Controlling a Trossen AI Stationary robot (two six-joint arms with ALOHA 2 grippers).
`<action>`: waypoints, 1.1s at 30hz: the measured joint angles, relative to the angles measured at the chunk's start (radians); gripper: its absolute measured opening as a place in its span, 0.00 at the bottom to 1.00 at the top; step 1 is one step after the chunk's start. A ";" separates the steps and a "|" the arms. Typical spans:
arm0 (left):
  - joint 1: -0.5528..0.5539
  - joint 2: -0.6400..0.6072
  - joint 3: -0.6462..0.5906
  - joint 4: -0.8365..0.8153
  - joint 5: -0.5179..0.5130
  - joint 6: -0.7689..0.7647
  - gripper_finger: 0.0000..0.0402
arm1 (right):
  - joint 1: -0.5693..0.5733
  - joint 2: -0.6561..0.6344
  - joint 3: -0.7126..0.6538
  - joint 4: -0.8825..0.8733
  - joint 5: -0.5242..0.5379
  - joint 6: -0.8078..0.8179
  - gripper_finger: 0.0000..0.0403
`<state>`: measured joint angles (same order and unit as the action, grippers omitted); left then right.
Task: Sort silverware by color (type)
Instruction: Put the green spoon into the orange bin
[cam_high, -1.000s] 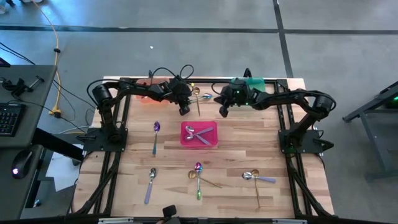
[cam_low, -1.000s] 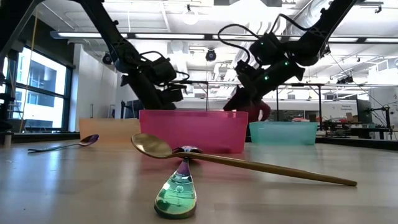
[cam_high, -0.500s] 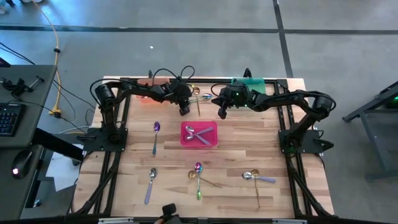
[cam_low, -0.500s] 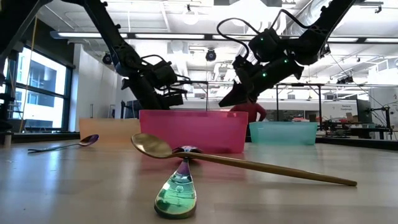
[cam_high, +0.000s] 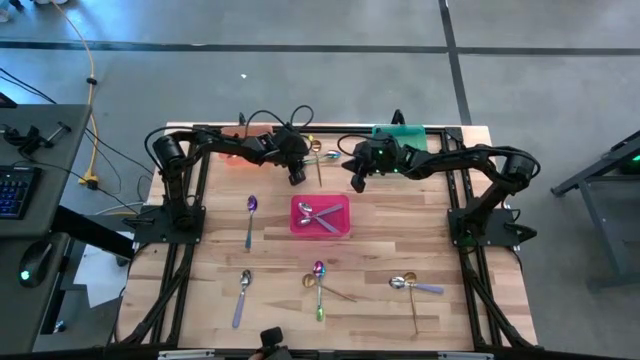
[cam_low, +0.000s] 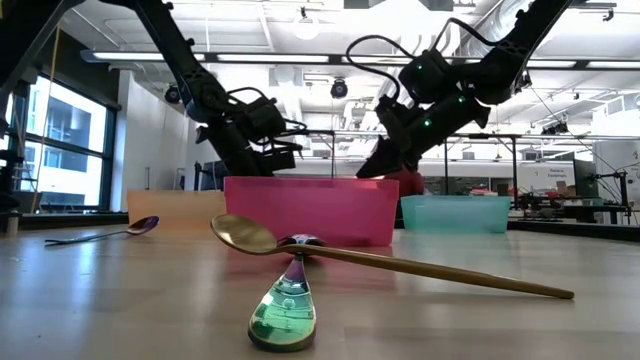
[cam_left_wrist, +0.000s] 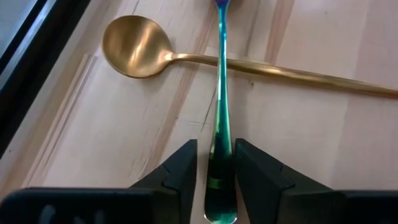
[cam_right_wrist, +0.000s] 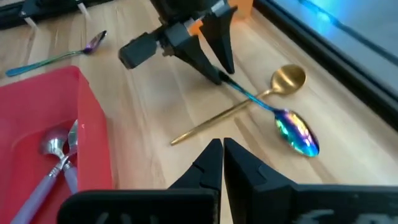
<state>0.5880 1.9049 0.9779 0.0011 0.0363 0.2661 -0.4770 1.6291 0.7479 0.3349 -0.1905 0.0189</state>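
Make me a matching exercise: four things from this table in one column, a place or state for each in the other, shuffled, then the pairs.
1. Iridescent spoon
2. Gold spoon
3. Pink bin
4. Right gripper

A. Shut, holding nothing
B. Holds silver spoons with lilac handles
C. Handle between the left gripper's jaws
D. Flat on the wood, under the iridescent spoon

Pairs: 1-C, 2-D, 3-B, 4-A

Left gripper (cam_right_wrist: 219, 73) closes on an iridescent spoon (cam_right_wrist: 273, 115) lying across a gold spoon (cam_right_wrist: 249, 104) — red bin (cam_right_wrist: 93, 118) nearby
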 joint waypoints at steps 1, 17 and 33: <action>-0.001 0.000 0.000 -0.001 -0.003 0.000 0.21 | 0.000 0.000 0.000 -0.004 0.000 0.008 0.00; -0.001 -0.011 0.001 0.019 -0.029 0.087 0.01 | 0.002 -0.030 0.000 -0.048 0.004 0.063 0.00; 0.056 -0.232 0.005 -0.057 0.009 0.084 0.00 | 0.002 -0.111 0.000 -0.092 0.021 0.003 0.00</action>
<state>0.6439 1.6734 0.9829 -0.0563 0.0456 0.3500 -0.4751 1.5180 0.7475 0.2429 -0.1692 0.0221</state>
